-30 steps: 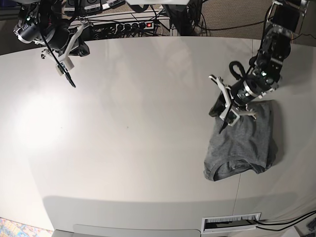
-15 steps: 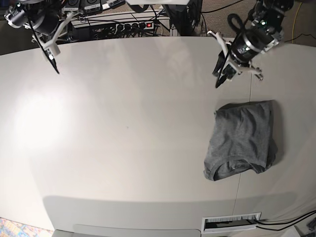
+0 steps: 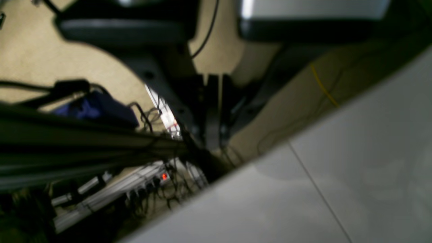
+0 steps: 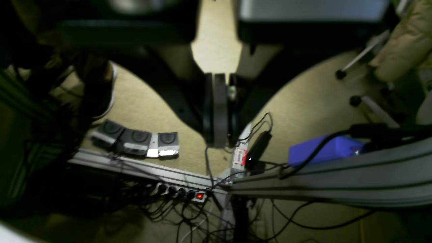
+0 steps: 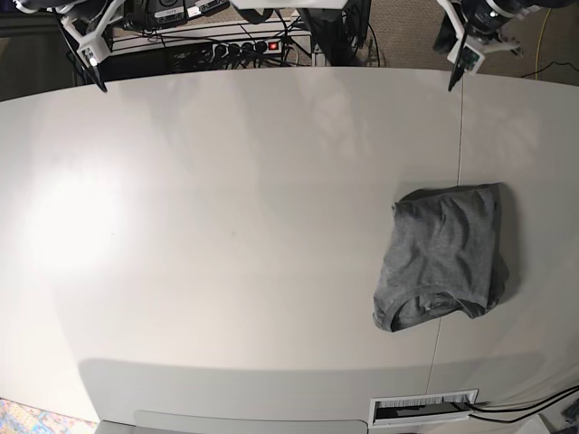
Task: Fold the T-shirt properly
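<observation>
Desk (image 5: 226,226) surface, pale and glossy, fills nearly the whole base view, with a thin seam running down its right part. On it, right of centre, lies the T-shirt (image 5: 445,258), heather grey and folded into a compact rectangle. Its long axis runs from the far edge toward the near edge, tilted slightly, and the ribbed neckline curves along the near end, so the collar points toward the near edge of the desk. No print or label shows on the cloth.

Both my arms are pulled back over the far edge, well apart from the shirt. My left tool (image 5: 455,74) hangs at the top right of the base view, fingers together and holding nothing; the left wrist view shows the 2 dark fingers (image 3: 212,111) pressed side by side above the desk's edge. My right tool (image 5: 95,77) sits at the top left, also closed and empty, its fingers (image 4: 217,108) meeting in the right wrist view.

Behind the desk a power strip (image 5: 244,47) shows 1 red light. A white slotted plate (image 5: 423,409) at the near edge is too small to read.
</observation>
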Action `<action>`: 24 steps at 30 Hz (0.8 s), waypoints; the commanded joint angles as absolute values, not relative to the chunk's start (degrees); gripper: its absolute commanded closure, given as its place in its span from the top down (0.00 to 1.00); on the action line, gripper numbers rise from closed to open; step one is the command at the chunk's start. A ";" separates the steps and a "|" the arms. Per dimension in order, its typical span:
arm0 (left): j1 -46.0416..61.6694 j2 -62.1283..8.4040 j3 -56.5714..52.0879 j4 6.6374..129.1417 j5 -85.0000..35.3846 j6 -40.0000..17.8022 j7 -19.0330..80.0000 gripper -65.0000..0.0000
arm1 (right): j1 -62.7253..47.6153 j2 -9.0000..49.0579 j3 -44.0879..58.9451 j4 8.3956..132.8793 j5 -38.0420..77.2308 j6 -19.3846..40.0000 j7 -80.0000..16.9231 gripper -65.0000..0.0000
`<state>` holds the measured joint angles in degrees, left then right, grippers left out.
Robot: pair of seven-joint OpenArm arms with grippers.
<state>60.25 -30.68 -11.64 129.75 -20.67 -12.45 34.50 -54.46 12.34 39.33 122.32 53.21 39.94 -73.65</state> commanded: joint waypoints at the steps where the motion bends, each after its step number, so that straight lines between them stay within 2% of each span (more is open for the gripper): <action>1: 62.24 -30.89 -11.86 130.74 -21.08 -12.62 33.65 0.00 | -55.48 12.67 39.70 121.91 53.91 40.00 -72.51 0.00; 6: 66.50 -28.47 -11.86 129.29 -21.08 -12.69 33.34 0.00 | -55.68 12.36 39.24 112.88 53.71 40.00 -70.57 0.00; 10: 66.65 -25.45 -11.75 122.69 -21.30 -12.95 29.30 0.00 | -54.87 12.38 35.35 102.06 48.58 40.00 -63.51 0.00; 18: 60.31 -20.97 -11.75 96.68 -21.89 -18.68 20.58 0.00 | -44.10 12.40 20.75 81.43 26.83 40.00 -49.69 0.00; 24: 51.94 -18.22 -11.75 74.81 -21.65 -24.53 9.61 0.00 | -33.21 12.38 12.29 65.78 13.32 40.00 -37.06 0.00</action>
